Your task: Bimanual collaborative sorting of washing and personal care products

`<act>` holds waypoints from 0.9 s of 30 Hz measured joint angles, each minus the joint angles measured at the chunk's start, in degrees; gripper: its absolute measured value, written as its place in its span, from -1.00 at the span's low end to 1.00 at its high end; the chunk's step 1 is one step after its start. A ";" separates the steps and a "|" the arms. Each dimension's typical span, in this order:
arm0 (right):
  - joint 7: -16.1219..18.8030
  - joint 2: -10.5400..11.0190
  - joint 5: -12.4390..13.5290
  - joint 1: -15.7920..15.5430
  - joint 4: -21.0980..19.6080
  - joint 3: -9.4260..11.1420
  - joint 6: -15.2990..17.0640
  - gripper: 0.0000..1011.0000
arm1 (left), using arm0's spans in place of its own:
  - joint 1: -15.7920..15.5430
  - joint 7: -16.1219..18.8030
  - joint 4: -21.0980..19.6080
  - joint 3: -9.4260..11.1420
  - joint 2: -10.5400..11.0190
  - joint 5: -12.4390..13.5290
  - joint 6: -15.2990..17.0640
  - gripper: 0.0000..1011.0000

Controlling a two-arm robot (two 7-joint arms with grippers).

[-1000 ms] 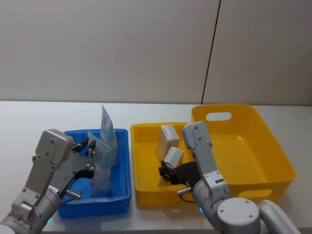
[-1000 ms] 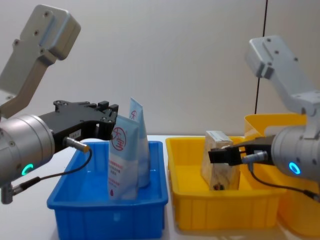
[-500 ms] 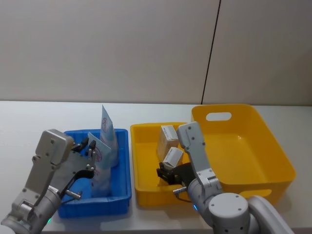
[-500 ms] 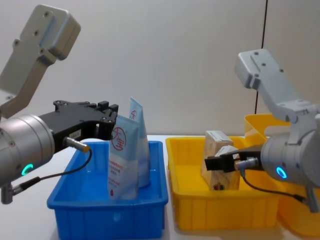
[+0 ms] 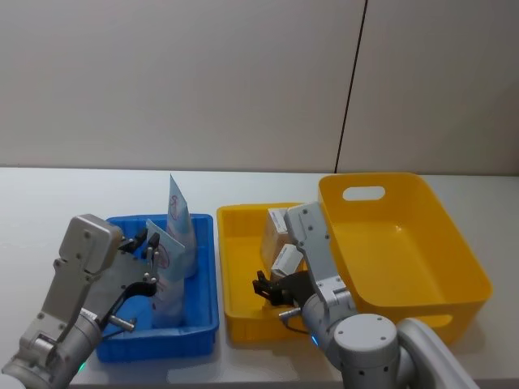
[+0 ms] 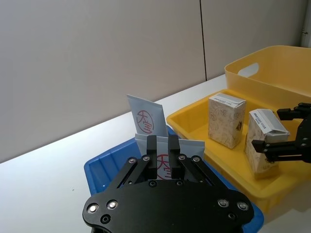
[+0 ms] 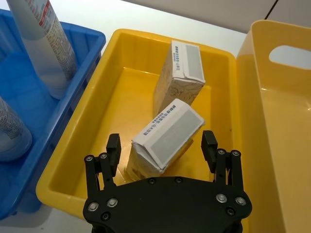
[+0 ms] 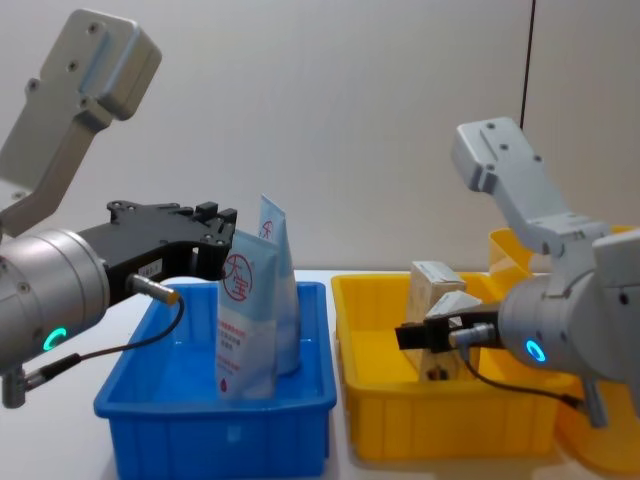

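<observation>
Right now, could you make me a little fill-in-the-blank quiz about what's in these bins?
The left gripper clamps a pouch in the ___ bin. The small yellow bin holds ___ cartons. The right gripper, straddling the tilted carton, is ___. Missing: blue; two; open.

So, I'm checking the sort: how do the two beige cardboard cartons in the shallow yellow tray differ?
The near beige cardboard carton leans tilted between the right claw's open fingers; the far beige cardboard carton stands upright, away from that claw. Both carry white top labels and sit in the shallow yellow plastic tray.
</observation>
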 joint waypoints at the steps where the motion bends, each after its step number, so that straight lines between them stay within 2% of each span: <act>1: 0.07 -0.11 0.00 0.11 0.26 0.01 -0.07 0.99 | 0.00 0.00 0.00 0.00 0.00 0.00 0.00 -0.73; 14: 0.15 -1.78 -0.67 1.55 4.16 0.00 -0.74 0.99 | 0.00 0.00 0.00 0.00 0.00 0.00 0.00 -0.73; 27: -1.80 -2.53 -2.24 2.26 6.12 0.44 -1.99 0.99 | 0.00 0.00 0.00 0.00 0.00 0.00 0.00 -0.73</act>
